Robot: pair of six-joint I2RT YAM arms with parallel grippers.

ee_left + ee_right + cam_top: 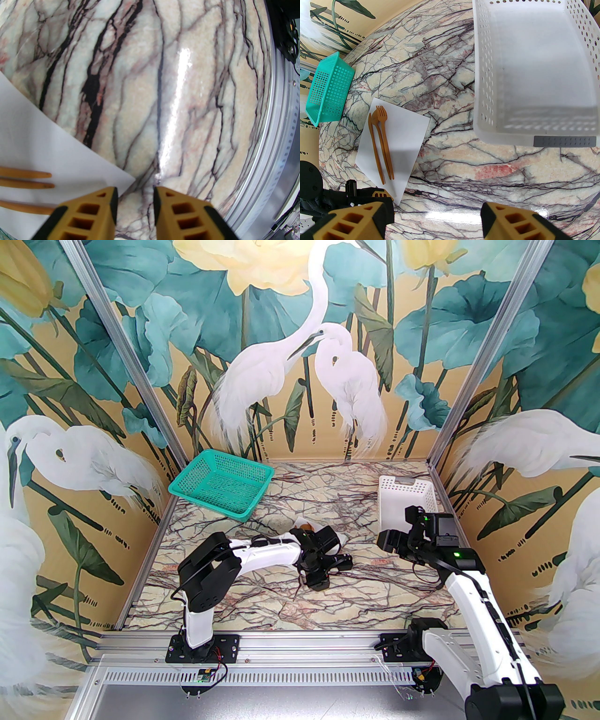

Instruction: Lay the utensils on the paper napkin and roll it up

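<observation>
From above, your left arm (pixel 262 551) covers the napkin (pixel 343 540); its wrist shows the left pincer (pixel 135 194) released, empty, beside the napkin's corner, utensils (pixel 25 180) lying on the napkin, handles toward it; the right wrist shows the right pincer (pixel 436 211) released, farther off.

White paper napkin (pixel 405 138), flat, unrolled, middle of table (pixel 464 164). Orange-brown fork (pixel 381 114), spoon (pixel 375 117), knife (pixel 370 125) on it, side by side, parallel, along one diagonal.

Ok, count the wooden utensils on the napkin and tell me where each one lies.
3, side by side on the napkin: the knife nearest the teal basket, the spoon in the middle, the fork overlapping the spoon's bowl.
</observation>
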